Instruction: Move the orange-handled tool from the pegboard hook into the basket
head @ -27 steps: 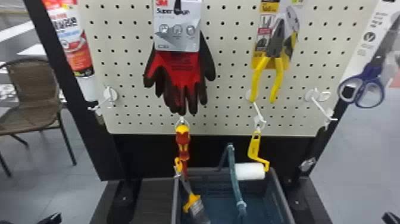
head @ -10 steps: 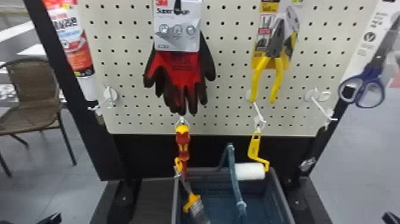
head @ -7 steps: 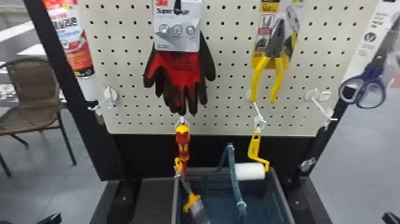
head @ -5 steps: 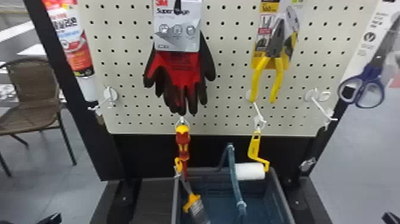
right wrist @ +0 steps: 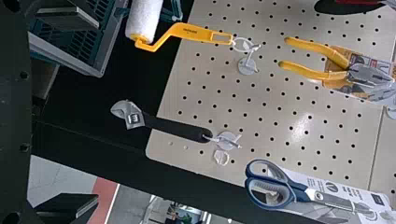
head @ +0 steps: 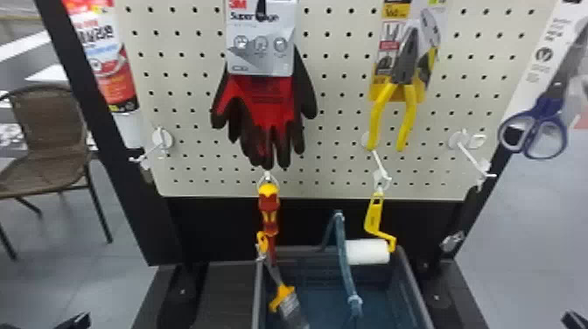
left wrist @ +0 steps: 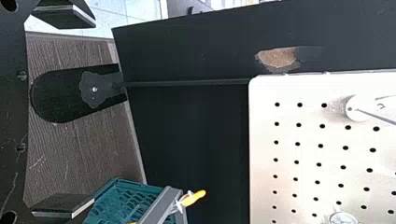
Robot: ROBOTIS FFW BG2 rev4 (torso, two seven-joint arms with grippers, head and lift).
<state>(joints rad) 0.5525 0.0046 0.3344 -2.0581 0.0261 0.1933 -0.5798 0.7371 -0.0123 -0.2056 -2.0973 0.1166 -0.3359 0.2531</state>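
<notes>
Brush with the orange handle (head: pixel 262 240), right there at the rear left corner of the basket (head: pixel 412 280)! Bright orange at the handle's end, white tie looped round it, grey shaft running down to a chunky yellow-orange collar, then flat, pale-grey bristles. Slants down and to the right, tilted rather than upright, handle end up by the grey rim, bristles low over the blue-green inside. And in the left wrist view, orange tip poking out past the rim, tie clearly showing beside it.

Over to the left hand (head: pixel 76 321), low in the near left corner of the head view. From its own wrist view, left hand (left wrist: pixel 93 112) spread wide, fingers well apart, holding nothing. Same story for the right hand (head: pixel 575 321), down in the near right corner. Wide apart in its wrist view too, right hand (right wrist: pixel 98 112) gripping nothing.

Close behind the brush, red-and-yellow screwdriver (head: pixel 269 210), hanging upright from a hook on the pegboard (head: pixel 192 131). Further right, yellow-handled roller (head: pixel 374 216) with a fat white sleeve, hooked up beside the basket's blue-green carrying handle (head: pixel 343 258).
</notes>
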